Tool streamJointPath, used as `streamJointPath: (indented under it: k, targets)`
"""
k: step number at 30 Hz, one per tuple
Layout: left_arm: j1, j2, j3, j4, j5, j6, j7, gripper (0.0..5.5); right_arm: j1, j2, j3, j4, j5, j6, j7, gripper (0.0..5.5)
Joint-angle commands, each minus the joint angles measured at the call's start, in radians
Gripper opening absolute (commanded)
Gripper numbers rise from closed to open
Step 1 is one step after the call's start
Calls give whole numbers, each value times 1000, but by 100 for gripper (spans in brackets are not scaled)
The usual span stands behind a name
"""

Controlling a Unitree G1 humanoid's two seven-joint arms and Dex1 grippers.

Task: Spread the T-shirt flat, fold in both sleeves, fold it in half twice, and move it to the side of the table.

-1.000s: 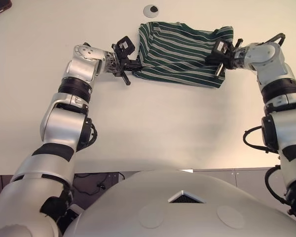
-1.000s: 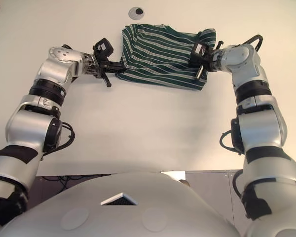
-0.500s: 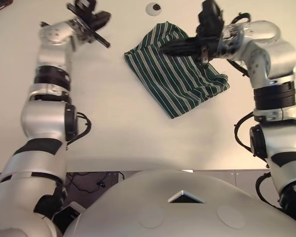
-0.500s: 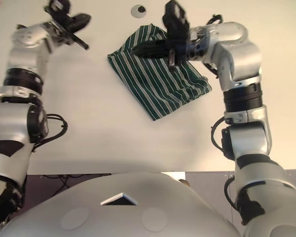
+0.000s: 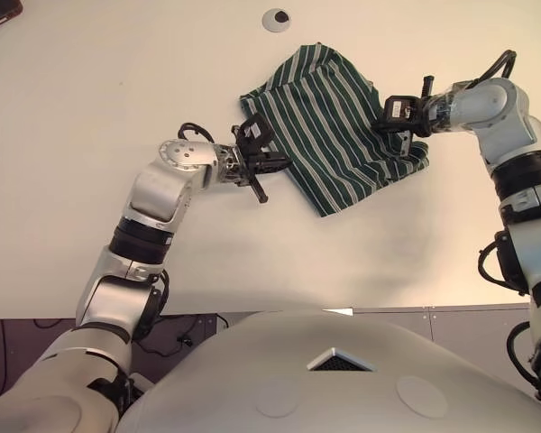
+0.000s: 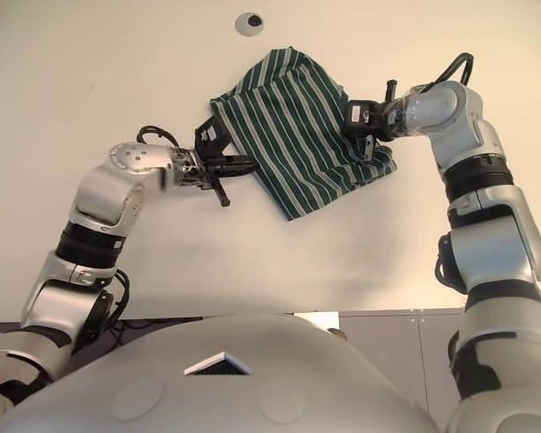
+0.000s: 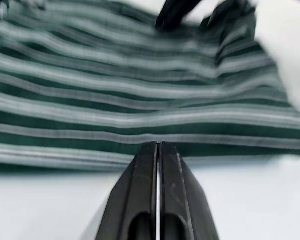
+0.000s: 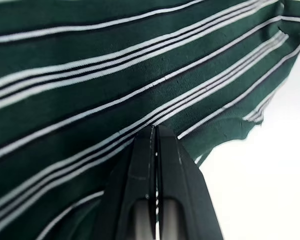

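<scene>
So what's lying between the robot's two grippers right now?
The folded, white-striped dark green T-shirt lies between the left gripper and the right gripper on the white table, as both eye views show.

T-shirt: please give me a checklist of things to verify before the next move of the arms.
1. T-shirt folded compactly: ok.
2. Left tool shut, at the shirt's edge: ok.
3. Right tool shut, over the opposite edge: ok.
4. Cloth pinched by either tool: cannot tell.
5. Shirt square to the table edge: not ok, it lies diagonally.
</scene>
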Motion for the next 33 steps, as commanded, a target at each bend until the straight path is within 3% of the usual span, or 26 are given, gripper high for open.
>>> streamJointPath:
  k: [1,5,9,14,18,22,25,29,33]
  targets:
    - [-27,72,-87,59,87,-3,-38,0,119,-40,46,-102,34,5,223,4]
    - [-127,120,-97,254,179,-112,-35,0,220,-34,15,-355,193,171,359,4]
    - [-139,157,-25,274,143,-187,-91,0,201,41,-48,-370,210,211,212,4]
    - [-17,187,130,101,47,-229,-94,0,158,42,-125,-329,235,171,148,86]
    - [98,241,243,-87,45,-304,-45,62,198,-18,-212,-428,296,92,149,152]
    - [343,410,188,-251,197,-503,-81,113,415,-210,-252,-648,376,29,310,209]
    - [433,444,159,-293,272,-598,-66,158,542,-280,-270,-784,424,26,349,256]
    - [455,418,120,-270,350,-647,-24,194,590,-239,-242,-817,364,-42,296,319]
    - [450,419,86,-260,389,-688,-29,194,628,-214,-209,-816,278,-148,220,319]
